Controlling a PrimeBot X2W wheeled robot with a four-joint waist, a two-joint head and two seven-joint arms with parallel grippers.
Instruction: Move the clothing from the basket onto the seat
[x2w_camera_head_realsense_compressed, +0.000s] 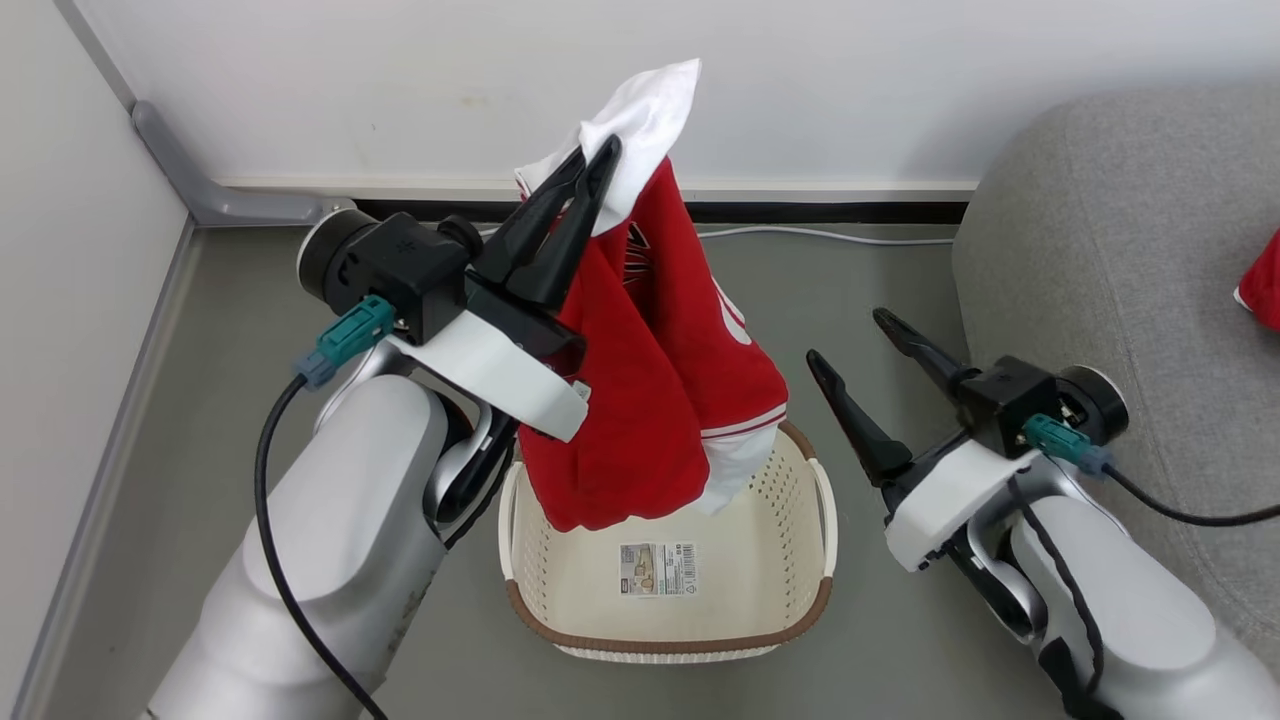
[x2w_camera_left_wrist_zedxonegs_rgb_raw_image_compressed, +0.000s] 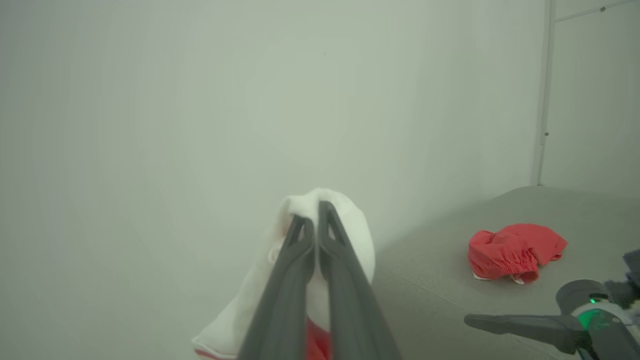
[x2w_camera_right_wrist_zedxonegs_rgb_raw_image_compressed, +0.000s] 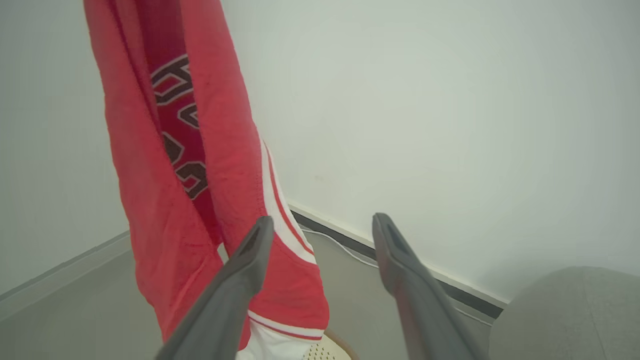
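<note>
Garment hangs over basket, which is otherwise empty. Left pincer clamped on garment's white top edge. Right pincer spread wide, holding nothing, beside basket. Second garment lies on seat.

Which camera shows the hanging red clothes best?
The head view: the whole clothing hangs from the left claw over the basket. The left wrist view catches its pinched white end; the right wrist view, its red middle and striped hem.
</note>
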